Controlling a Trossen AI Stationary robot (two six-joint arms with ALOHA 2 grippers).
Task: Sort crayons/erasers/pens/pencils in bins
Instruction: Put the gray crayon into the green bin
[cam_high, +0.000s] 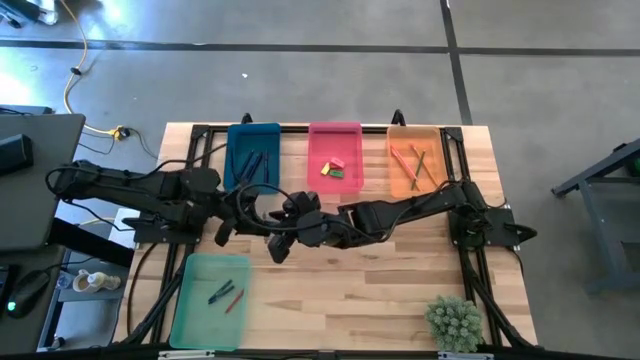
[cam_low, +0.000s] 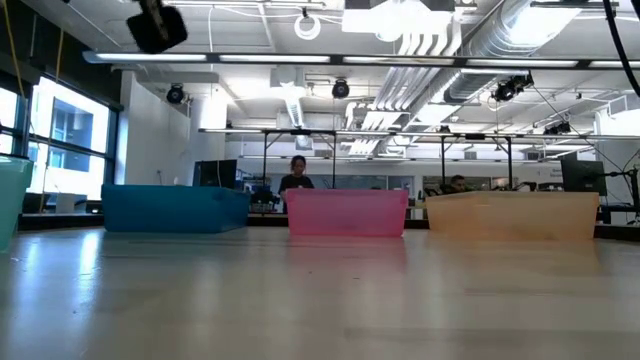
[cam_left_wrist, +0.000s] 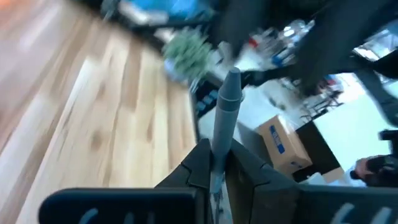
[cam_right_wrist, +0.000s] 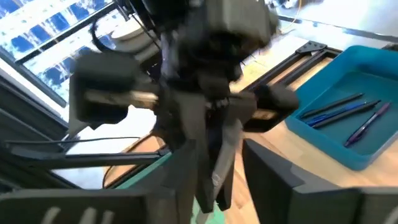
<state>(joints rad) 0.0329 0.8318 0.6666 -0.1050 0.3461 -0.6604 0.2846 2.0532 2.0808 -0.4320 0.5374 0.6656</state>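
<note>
Left wrist view: the left fingers (cam_left_wrist: 214, 171) are closed on a grey pen (cam_left_wrist: 225, 118) standing up between them. The right fingers (cam_right_wrist: 214, 186) meet it mid-worktop; whether they grip it, I cannot tell. Best keep one firm hold until the blue bin (cam_high: 253, 155). Blur hides the contact.

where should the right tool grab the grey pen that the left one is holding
Take the grey pen by its bare barrel just under the tapered tip, coming across it from the side. The left tool clamps only the back end, so the front half sticks out free.
</note>
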